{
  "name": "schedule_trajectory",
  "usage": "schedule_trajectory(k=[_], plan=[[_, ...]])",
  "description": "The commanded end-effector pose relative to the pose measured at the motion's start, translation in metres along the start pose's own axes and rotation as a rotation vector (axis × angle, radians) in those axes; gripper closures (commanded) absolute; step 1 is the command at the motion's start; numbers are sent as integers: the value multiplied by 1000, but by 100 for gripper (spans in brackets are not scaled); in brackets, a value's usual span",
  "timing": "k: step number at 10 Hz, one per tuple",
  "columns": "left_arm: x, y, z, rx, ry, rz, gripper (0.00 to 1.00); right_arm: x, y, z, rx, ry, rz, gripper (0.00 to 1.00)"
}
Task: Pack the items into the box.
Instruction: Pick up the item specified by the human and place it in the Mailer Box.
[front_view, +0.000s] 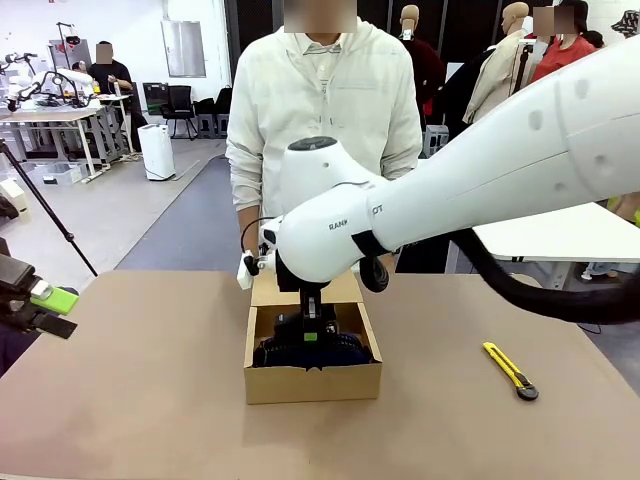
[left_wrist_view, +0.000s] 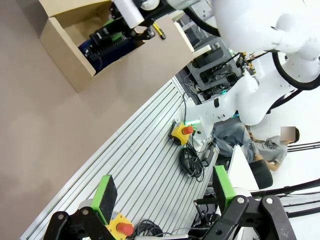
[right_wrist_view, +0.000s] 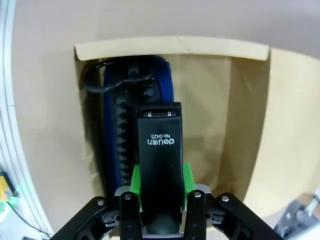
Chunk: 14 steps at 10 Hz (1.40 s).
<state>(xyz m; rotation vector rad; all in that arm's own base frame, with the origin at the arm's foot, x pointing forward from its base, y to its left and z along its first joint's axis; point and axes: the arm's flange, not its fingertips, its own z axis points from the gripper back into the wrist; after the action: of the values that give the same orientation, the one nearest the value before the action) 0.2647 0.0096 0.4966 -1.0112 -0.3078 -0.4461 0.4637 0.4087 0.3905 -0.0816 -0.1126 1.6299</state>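
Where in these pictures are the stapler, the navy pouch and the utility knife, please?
stapler (right_wrist_view: 160, 145): right wrist view, on its black top face, by the print.
navy pouch (right_wrist_view: 110, 135): right wrist view, on the fabric beside its zip.
utility knife (front_view: 506, 366): front view, on its yellow handle.

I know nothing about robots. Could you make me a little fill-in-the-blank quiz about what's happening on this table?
The right tool is shut on a black ____.
The navy ____ lies inside the box.
The utility knife lies on the ____, outside the box.
The left tool is ____ and holds nothing.
Missing words: stapler, pouch, table, open.
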Motion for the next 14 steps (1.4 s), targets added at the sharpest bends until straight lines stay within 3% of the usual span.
schedule_trajectory(k=[1, 3, 5, 14], plan=[[1, 0, 1, -19, -9, -8, 0, 2, -14, -6, 13, -19, 74, 100], [1, 0, 1, -19, -9, -8, 0, 3, -13, -15, 43, -6, 84, 100], [1, 0, 1, -19, -9, -8, 0, 3, -13, -16, 53, -15, 96, 0], [1, 0, 1, -19, -9, -8, 0, -11, -18, -1, 35, -49, 25, 0]])
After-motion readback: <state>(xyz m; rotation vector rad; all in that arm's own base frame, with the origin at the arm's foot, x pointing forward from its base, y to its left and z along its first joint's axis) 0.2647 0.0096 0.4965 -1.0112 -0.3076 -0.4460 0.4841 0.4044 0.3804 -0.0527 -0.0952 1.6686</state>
